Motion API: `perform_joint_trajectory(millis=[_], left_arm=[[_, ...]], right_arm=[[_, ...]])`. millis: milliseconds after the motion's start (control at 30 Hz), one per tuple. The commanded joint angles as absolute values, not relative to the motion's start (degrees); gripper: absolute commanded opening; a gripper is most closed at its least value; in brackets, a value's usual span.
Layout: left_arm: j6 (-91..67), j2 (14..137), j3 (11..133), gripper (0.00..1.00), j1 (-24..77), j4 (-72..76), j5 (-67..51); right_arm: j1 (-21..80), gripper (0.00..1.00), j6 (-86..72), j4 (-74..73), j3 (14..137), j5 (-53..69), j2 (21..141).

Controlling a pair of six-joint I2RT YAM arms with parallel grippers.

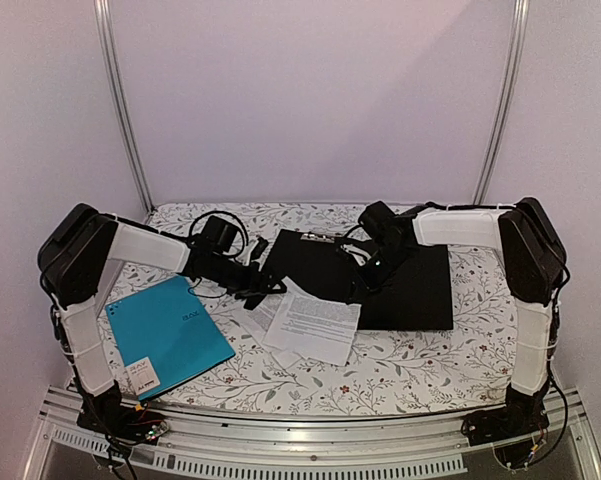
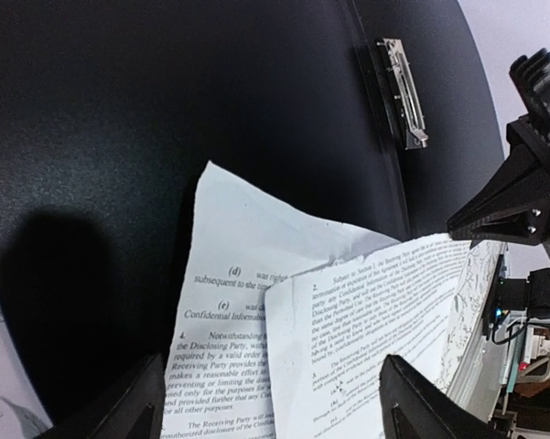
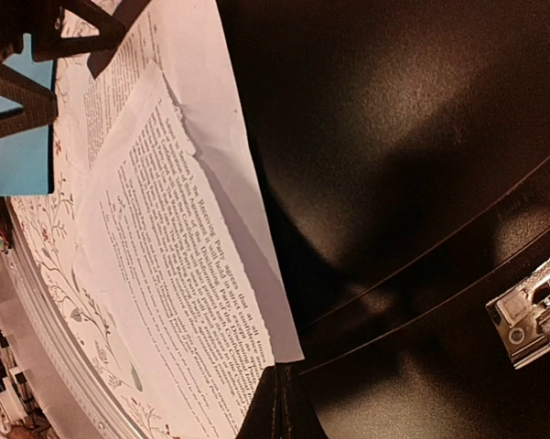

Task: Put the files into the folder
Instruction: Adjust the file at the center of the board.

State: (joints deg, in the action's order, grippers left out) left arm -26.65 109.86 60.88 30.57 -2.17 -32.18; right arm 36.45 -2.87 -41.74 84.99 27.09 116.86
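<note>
The step in hand looks like taking hold of the files [image 1: 310,322]; they are not yet lying inside the folder [image 1: 420,290]. The right pincer [image 3: 279,393] is holding its fingers clenched fully together, tips sitting at a corner of the top sheet. Whether it is pinching paper or only touching the edge, I cannot tell. The left pincer [image 2: 273,366] is standing released and wide, with the fanned printed sheets lying between its fingers and just ahead of them.

The folder is lying open on the bench [image 1: 400,370], spreading beyond the left pincer and beneath the right one. Its silver clip [image 3: 531,315] is showing off to one side of the right pincer's tips. The sheets are overlapping the folder's edge, partly resting on the bench.

The next move probably calls for a sure hold on thin, loose paper. It then calls for sliding the sheets together away from the left pincer, onto the black panel, without scattering or creasing them.
</note>
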Motion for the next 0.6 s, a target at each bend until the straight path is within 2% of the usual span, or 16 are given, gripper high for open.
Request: perform_joint_trajectory(millis=[0, 567], left_arm=[[-27.2, 111.4, 60.3, 0.81, 31.2, -1.0, -33.5], [-31.0, 111.1, 58.7, 0.73, 31.2, 2.9, -34.4]], right_arm=[[36.5, 0.00, -7.6, -37.1, 84.4, 30.0, 114.5], [36.4, 0.00, -17.2, -27.8, 80.0, 26.8, 114.2]])
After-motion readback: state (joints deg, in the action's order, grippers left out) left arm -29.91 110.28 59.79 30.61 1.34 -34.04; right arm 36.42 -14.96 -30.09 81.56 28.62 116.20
